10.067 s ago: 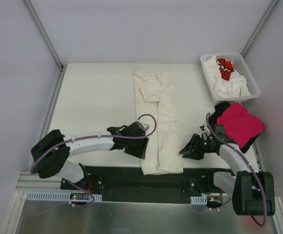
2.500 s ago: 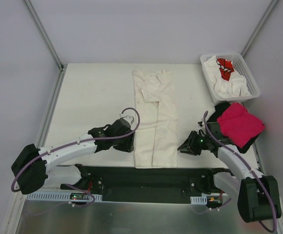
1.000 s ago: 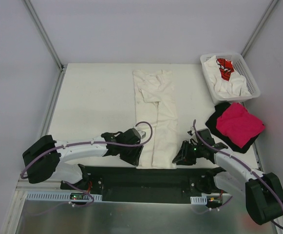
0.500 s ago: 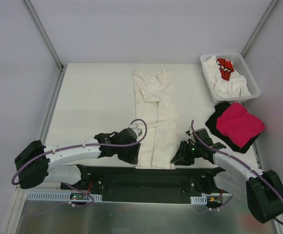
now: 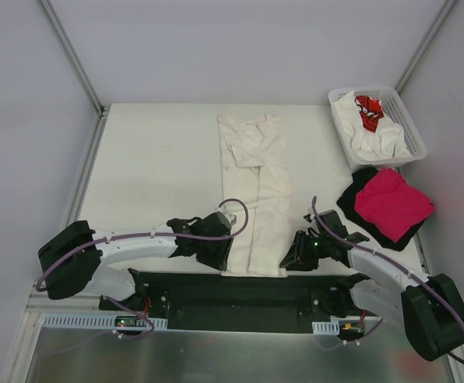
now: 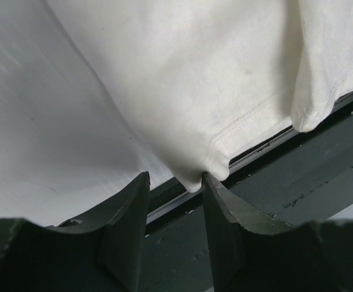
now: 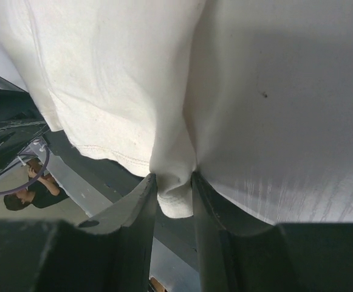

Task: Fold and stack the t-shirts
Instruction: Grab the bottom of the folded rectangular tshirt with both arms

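At table (image 5: 152, 159) edge, t-shirt (image 5: 257, 195) hem pinched by right gripper (image 7: 174, 184), inside parted left gripper (image 6: 175, 182)

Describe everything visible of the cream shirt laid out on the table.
The cream t-shirt is soft, plain cloth, folded lengthwise into a long narrow strip, lying flat on the table with its stitched hem at the near edge. The right gripper pinches its near right corner; the near left corner sits between the fingers of the left gripper, grip unclear.
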`<state>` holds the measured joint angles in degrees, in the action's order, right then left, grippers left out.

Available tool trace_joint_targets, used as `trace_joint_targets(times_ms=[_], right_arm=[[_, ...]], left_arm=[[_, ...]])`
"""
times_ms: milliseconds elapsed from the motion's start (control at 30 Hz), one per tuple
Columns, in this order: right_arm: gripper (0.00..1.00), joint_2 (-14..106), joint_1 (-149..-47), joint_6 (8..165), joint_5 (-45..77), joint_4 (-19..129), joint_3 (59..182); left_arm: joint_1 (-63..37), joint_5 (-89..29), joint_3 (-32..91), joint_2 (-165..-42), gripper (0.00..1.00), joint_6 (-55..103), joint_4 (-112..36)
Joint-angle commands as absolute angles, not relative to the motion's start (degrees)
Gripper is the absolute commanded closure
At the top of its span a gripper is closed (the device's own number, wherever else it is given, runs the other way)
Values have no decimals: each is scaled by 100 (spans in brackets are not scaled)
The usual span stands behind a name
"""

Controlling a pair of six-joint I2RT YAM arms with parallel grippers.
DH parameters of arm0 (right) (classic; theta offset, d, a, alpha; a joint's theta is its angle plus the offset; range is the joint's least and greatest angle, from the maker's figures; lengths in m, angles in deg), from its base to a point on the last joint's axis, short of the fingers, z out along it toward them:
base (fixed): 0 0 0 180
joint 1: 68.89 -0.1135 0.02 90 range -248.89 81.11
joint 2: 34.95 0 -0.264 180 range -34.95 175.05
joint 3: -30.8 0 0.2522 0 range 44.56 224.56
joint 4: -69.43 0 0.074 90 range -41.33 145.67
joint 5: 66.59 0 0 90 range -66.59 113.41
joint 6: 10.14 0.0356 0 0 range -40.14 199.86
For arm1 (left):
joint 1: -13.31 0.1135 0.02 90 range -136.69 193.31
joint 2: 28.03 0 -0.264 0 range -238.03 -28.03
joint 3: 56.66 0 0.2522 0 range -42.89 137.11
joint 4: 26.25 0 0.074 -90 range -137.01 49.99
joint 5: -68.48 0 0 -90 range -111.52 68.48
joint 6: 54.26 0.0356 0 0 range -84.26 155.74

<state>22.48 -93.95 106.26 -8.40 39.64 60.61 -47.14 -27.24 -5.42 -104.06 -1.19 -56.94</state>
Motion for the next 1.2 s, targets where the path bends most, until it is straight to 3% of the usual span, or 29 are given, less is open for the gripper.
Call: trace_joint_targets(times_ms=[0,733,1167], right_arm=[[67,2376,-9429,10676,-805,4073,6205],[69,2798,-9438,10632,-823,4231,6328],[99,2763,-9438,10649,-788,4258,6302]], left_arm=[[-4769,-2714,-343,-10554,61,-83,-5566],[-4769,-2881,8,-11302,63,172,-5381],[-4769,-2653,-167,-11188,66,120,-5381]])
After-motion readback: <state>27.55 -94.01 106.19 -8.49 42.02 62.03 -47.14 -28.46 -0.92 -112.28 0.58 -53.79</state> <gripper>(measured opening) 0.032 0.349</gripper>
